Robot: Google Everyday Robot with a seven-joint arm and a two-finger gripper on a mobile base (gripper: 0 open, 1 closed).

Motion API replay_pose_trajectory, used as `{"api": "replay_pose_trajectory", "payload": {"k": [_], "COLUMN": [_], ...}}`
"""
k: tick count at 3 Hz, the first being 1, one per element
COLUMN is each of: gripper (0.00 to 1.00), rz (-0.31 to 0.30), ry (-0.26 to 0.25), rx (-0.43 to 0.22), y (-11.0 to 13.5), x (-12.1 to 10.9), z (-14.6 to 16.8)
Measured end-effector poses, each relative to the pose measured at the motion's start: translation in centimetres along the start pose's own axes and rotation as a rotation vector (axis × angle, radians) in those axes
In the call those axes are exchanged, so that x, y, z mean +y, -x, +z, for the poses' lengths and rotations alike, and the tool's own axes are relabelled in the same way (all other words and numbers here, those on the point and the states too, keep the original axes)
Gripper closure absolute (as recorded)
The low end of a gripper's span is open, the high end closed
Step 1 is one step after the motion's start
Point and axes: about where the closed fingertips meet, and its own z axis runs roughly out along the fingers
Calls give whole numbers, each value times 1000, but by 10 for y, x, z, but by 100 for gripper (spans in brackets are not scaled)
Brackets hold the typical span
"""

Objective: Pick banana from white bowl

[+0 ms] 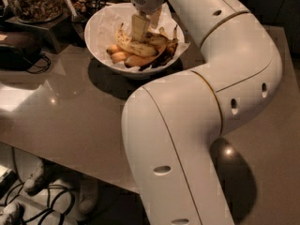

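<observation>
The white bowl [101, 29] stands on the table at the back, lined with crumpled white paper. In it lies the speckled yellow banana [132, 46], on top of short orange-yellow bananas [123, 56] and dark overripe ones [165, 50]. My gripper [146, 29] reaches straight down into the bowl from above. Its fingers [139, 27] stand apart around the upper middle of the speckled banana. The banana still rests on the pile. The part between the fingers is hidden.
My white arm [201, 107] fills the right and front of the view. The grey table [65, 111] carries a jar of snacks [33, 1] on a stand at the back left and a dark device with a cable [18, 50] at the left edge.
</observation>
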Motion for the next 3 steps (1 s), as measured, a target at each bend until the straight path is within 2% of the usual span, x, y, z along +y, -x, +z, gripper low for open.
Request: {"api": "replay_pose_trajectory", "payload": {"k": [2,3], "gripper": [88,100], "rz": [2,-5], "ry": [-1,3], "rx": [3,-12], "y": [-1,-10], "x": [-3,-5], "z": [0,3]}}
